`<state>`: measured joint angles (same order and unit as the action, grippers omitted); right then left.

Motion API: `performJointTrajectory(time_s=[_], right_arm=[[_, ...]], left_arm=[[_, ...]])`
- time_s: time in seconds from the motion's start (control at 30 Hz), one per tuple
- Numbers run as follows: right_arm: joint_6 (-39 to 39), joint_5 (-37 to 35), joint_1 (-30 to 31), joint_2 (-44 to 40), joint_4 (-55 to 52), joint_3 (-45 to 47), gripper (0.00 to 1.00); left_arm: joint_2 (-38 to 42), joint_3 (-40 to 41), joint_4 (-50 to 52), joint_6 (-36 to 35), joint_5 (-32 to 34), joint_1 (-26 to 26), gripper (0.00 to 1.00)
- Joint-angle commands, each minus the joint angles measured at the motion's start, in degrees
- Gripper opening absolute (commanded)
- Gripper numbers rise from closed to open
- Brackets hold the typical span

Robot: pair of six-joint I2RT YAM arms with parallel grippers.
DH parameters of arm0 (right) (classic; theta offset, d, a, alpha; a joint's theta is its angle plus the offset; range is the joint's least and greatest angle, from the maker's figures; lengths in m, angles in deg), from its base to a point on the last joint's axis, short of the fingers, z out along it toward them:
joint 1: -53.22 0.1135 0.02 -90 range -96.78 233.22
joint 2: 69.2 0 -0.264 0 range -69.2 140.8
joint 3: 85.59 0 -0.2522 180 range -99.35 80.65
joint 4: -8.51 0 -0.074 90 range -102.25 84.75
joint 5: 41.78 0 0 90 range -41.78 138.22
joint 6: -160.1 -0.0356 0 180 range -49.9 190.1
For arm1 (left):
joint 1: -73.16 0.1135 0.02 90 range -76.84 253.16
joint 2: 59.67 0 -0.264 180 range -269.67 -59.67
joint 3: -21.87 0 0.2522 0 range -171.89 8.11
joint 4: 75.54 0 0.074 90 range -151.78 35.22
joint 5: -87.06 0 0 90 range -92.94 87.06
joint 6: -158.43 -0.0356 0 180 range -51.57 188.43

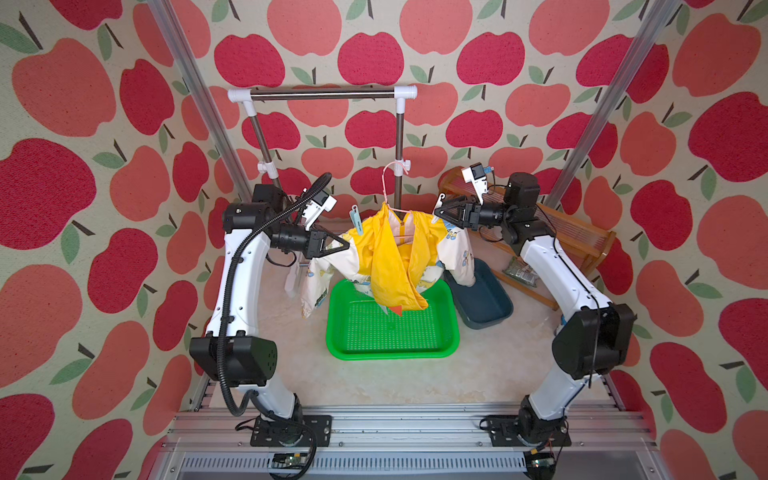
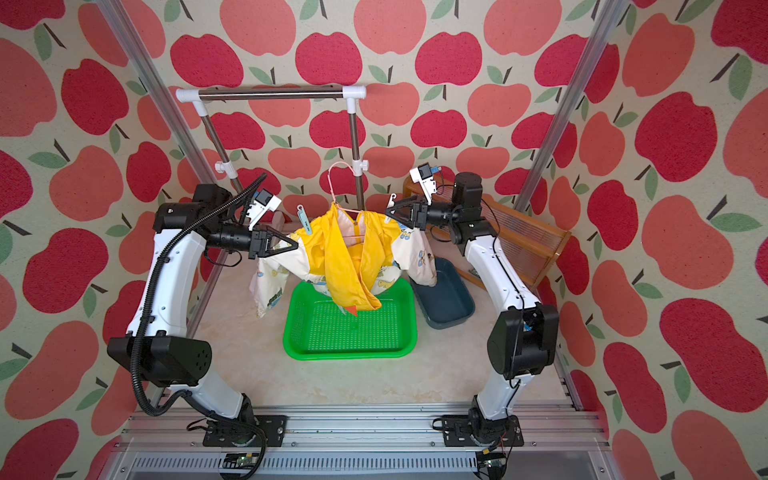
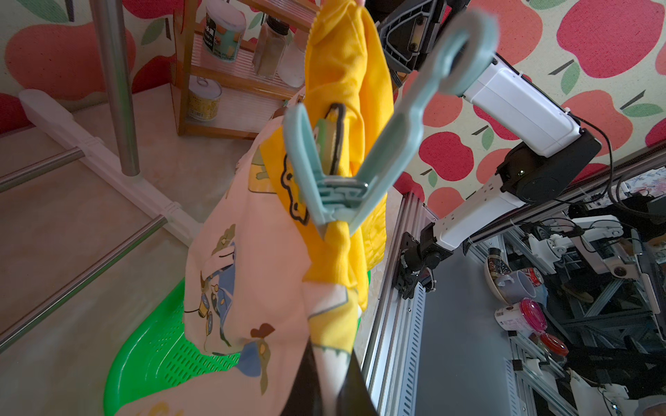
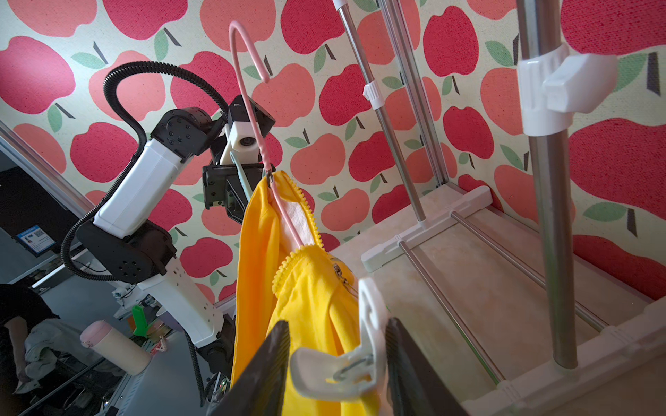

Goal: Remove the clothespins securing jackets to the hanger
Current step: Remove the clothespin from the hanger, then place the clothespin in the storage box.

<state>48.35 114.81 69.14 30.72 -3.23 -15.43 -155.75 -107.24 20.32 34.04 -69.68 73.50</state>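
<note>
The pink hanger [image 4: 265, 156] hangs in mid-scene with its hook in free air just beside the clothes rail [image 1: 324, 93] post. It carries the yellow jacket [image 1: 395, 266] over the cream printed jacket [image 1: 328, 270]. At the garments' 10 o'clock a teal clothespin [image 1: 355, 218] is clipped on the shoulder. Just below it the left gripper [image 1: 345, 245] is pinched tight on cream fabric. At their 2 o'clock the right gripper [image 4: 337, 360] has its fingers closing on both handles of the white clothespin [image 4: 371, 335]. Below, at 6 o'clock, the perforated green tray [image 1: 395, 332] lies under the yellow hem; contact cannot be told. At the tray's 2 o'clock, one cream cuff hangs at the rim of the blue bin [image 1: 486, 307]. Beyond that, the wooden rack [image 1: 582, 237] holds a labelled tub [image 3: 220, 28], a glass jar [image 3: 270, 47] and a tin [image 3: 203, 97].
</note>
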Motion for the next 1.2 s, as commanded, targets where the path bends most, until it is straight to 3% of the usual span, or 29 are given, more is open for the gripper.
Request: performJointTrajectory(time_s=[0.0, 0.2, 0.33, 0.4, 0.5, 0.67, 0.9, 1.07, 1.17], right_arm=[[4.3, -0.81, 0.6, 1.06, -6.32, -2.13, 0.39], [3.61, -1.45, 0.35, 1.5, -4.82, -2.69, 0.23], [-1.2, -2.14, -0.36, 1.24, 1.67, -1.5, 0.13], [-3.26, -2.69, -0.67, 1.4, 4.34, -0.95, 0.1], [-4.14, -4.75, -0.89, 1.0, 5.57, -0.78, 0.07], [1.46, -10.98, -0.89, -0.22, -0.89, -1.98, 0.02], [8.14, -18.62, -2.06, -3.22, -11.18, -2.89, 0.03], [17.18, -29.51, -2.8, -7.83, -26.34, -2.22, 0.03], [18.84, -37.88, -3.9, -11.83, -31.82, 0.16, 0.02]], left_arm=[[0.53, -3.4, -2.27, -0.98, -12.19, 0.42, 0.0], [0.28, -3.0, -2.47, -0.52, -11.55, 0.37, 0.0], [-0.32, -2.76, -2.32, -0.17, -8.94, -0.02, 0.0], [-0.65, -2.77, -2.26, -0.09, -6.3, -0.55, 0.0], [-1.47, -2.82, -2.34, 0.89, 3.14, -3.17, 0.0], [-3.31, -3.43, -1.4, -0.05, 15.81, -8.88, 0.0], [-2.01, -0.78, -8.31, 2.76, 15.85, -8.06, 0.0], [-1.78, -2.21, -9.07, 3.47, 16.15, -5.74, 0.0], [-1.6, -3.95, -8.23, 4.04, 17.55, -4.04, 0.0]])
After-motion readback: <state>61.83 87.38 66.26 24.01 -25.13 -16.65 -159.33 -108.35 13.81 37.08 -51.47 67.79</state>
